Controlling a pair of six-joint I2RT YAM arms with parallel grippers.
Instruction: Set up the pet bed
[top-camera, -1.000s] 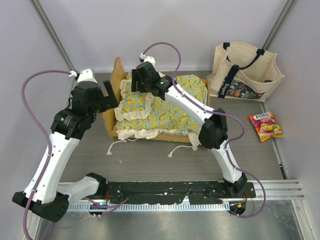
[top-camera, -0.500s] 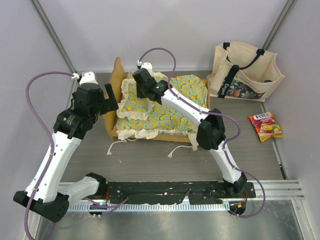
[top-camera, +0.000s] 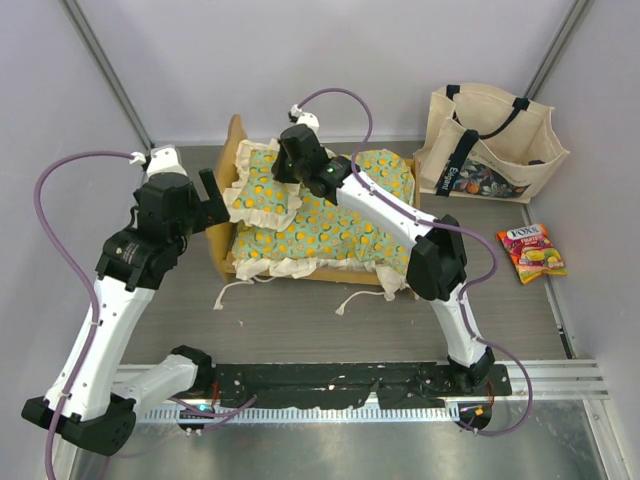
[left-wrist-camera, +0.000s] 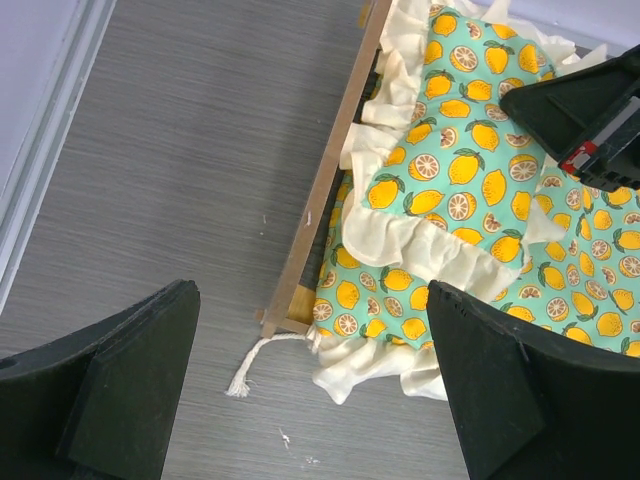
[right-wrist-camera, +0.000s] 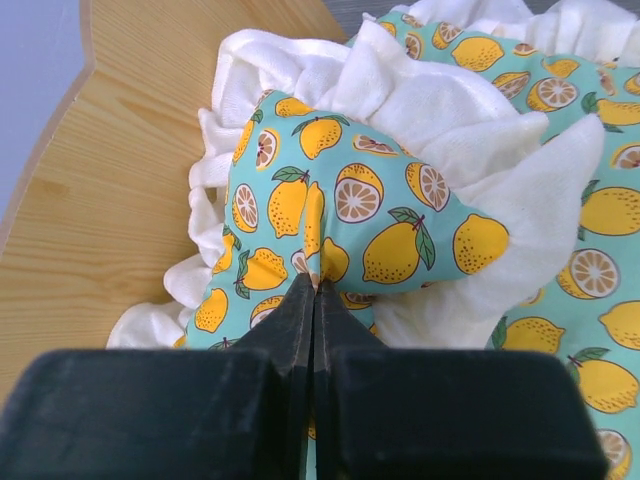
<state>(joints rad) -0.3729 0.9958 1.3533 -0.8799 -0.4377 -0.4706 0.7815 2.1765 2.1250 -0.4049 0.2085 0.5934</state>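
Note:
The pet bed's light-wood frame (top-camera: 218, 240) stands at the back left of the table, with its curved headboard (right-wrist-camera: 110, 180) at the left end. The lemon-print mattress cushion (top-camera: 330, 235) with cream ruffles lies in it. A small matching pillow (right-wrist-camera: 380, 220) sits at the head end. My right gripper (right-wrist-camera: 316, 285) is shut on a pinch of the pillow's printed fabric; in the top view it (top-camera: 290, 175) is over the head end. My left gripper (left-wrist-camera: 310, 400) hangs open over the table just outside the frame's rail (left-wrist-camera: 320, 190), holding nothing.
A cream tote bag (top-camera: 490, 140) stands at the back right and a candy packet (top-camera: 532, 252) lies in front of it. Loose tie cords (top-camera: 235, 290) trail onto the table from the bed's near side. One cord end (left-wrist-camera: 262, 352) lies between my left fingers.
My right gripper has shut on the pillow and drawn it up toward the headboard. The left arm has drifted slightly left, still open.

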